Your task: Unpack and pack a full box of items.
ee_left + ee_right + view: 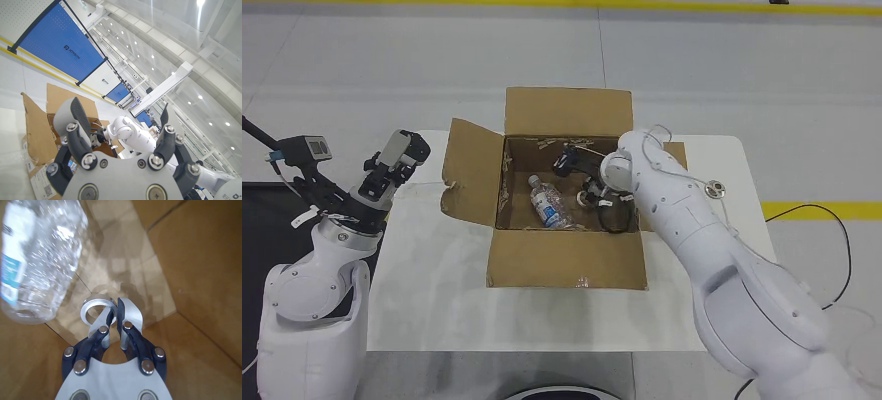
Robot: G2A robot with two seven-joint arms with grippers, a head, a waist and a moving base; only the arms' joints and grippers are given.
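Centrally in the top view, an open brown cardboard box [567, 262] stands on the white table [442, 300] with its flaps spread outward. A clear plastic water bottle [548, 203] with a blue-and-white label lies on its side on the box floor, near the middle of the opening.

The right arm comes in from the lower right of the frame and bends over the box's right wall. This puts the right gripper [115, 307] inside the box, to the right of the bottle. In the right wrist view its fingers are drawn narrow and pinch the wall of a silver metal ring [97, 298]. One pad passes through the ring's hole and the other presses on the outside. Whether the ring touches the box floor or hangs just above it cannot be told. The bottle lies near the ring but apart from it.

The left gripper [121, 103] is at the left of the top view, above the table beside the box's left flap. It is tilted upward, with its fingers spread wide and nothing between them.
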